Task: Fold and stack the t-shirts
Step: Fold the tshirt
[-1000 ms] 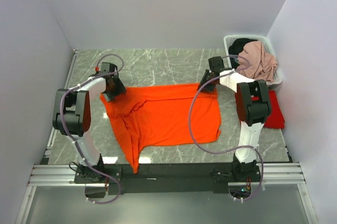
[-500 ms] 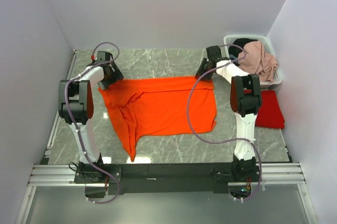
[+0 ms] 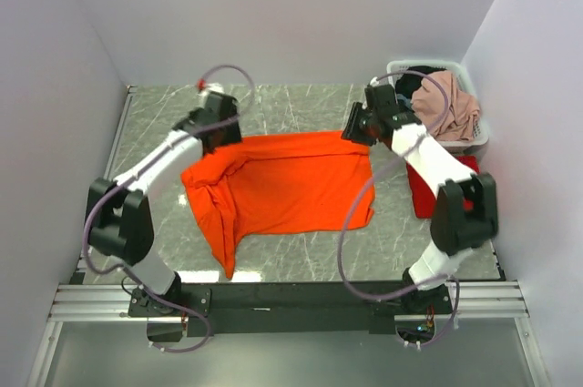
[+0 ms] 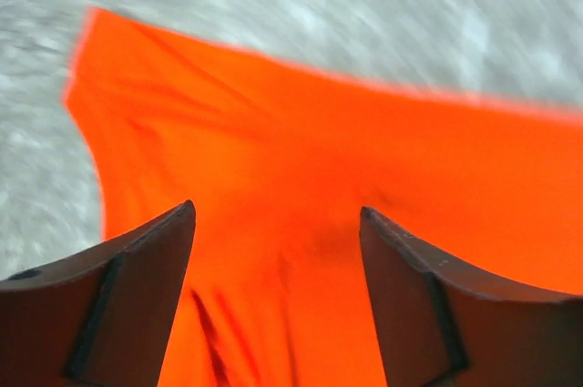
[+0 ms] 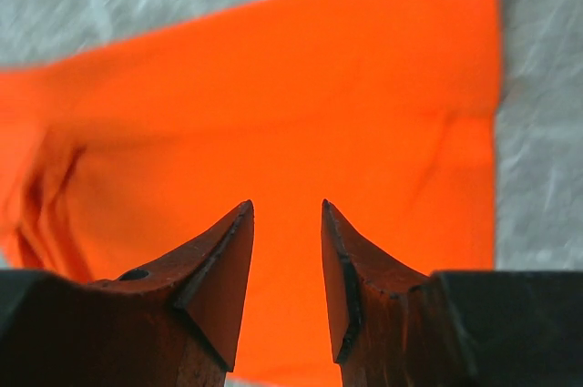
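Now that the orange t-shirt has been dragged farther and I've let go, it lies spread mid-table, its left side rumpled. The left gripper hangs spread wide above it. The right gripper is narrowly parted and seems empty, though motion blur hampers me. The red t-shirt waits right; folding can begin.

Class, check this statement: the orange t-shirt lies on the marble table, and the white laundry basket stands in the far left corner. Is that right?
Not quite. The laundry basket stands in the far right corner, not the far left; the top external view shows it there. The rest holds: the orange t-shirt lies on the marble table.
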Robot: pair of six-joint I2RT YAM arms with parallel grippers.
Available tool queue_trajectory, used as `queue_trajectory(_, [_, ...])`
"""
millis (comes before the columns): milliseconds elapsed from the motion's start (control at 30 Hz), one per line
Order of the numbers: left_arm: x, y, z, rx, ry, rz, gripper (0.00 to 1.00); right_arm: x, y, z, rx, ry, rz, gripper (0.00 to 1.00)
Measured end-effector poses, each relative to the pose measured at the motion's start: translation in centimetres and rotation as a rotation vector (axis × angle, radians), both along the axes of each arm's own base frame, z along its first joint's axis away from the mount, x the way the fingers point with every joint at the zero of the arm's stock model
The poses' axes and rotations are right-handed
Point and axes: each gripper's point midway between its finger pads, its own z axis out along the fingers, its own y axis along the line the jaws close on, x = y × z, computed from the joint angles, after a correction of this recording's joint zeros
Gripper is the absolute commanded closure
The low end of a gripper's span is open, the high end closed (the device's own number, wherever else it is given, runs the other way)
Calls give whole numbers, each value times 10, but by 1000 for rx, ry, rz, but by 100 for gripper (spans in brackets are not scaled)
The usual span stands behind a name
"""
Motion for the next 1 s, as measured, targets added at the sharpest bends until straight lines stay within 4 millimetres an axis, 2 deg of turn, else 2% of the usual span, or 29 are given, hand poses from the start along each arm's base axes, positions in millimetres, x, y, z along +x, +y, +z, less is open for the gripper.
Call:
queue_trajectory(67, [-22, -29, 4, 40, -5, -83, 31, -23, 8, 15, -3, -47, 36, 57])
queue_trajectory(167, [-49, -54, -11, 123, 37, -169, 43, -62, 18, 18, -8, -68, 91, 57])
queue_trajectory(300, [-72, -60, -46, 266, 139, -229, 56, -103, 16, 5, -5, -62, 129, 58])
queue_trajectory(433, [-76, -52, -75, 373, 216, -239, 66, -135, 10, -6, 11, -50, 142, 58])
queue_trajectory(533, [-75, -46, -92, 434, 257, -245, 67, -144, 7, -4, 18, -65, 142, 58])
queue_trajectory(733, [-69, -41, -120, 527, 321, -258, 67, -146, 7, 0, 23, -83, 142, 58])
queue_trajectory(833, [-66, -40, -122, 550, 322, -260, 66, -146, 7, -1, 22, -81, 143, 58])
queue_trajectory(1000, [-56, -41, -114, 567, 286, -254, 66, -146, 7, -2, 23, -82, 143, 58])
